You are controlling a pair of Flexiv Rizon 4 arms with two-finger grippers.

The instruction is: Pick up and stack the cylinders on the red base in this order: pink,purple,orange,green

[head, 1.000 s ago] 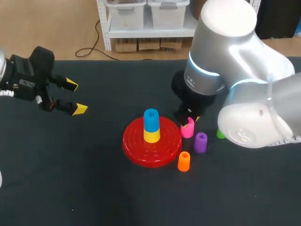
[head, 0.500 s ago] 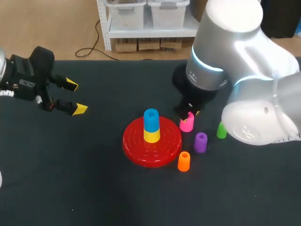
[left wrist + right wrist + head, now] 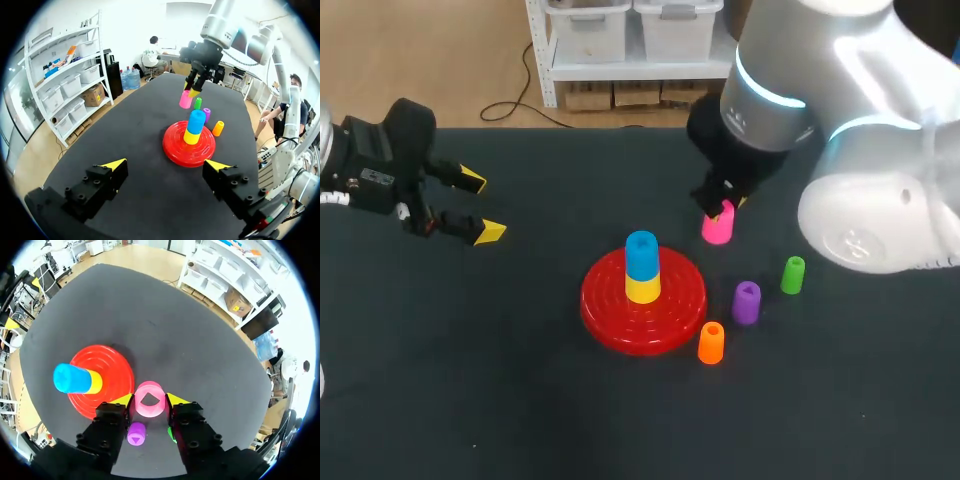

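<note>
While the right tool [image 3: 718,211] pinched the pink cylinder [image 3: 717,229] aloft, the red base [image 3: 616,312] lay to its lower left.

Open counter [image 3: 520,400] fills the lower left of the frame. Right of the red base [image 3: 620,310], the purple cylinder [image 3: 747,302], orange cylinder [image 3: 711,342] and green cylinder [image 3: 793,275] crowd the way.

The right claw [image 3: 720,205] has lifted the pink cylinder [image 3: 717,226] off the counter [image 3: 470,380], carrying it from 3 o'clock of the red base [image 3: 610,300] toward 1 o'clock. The green cylinder [image 3: 793,275] has come fully into sight.
</note>
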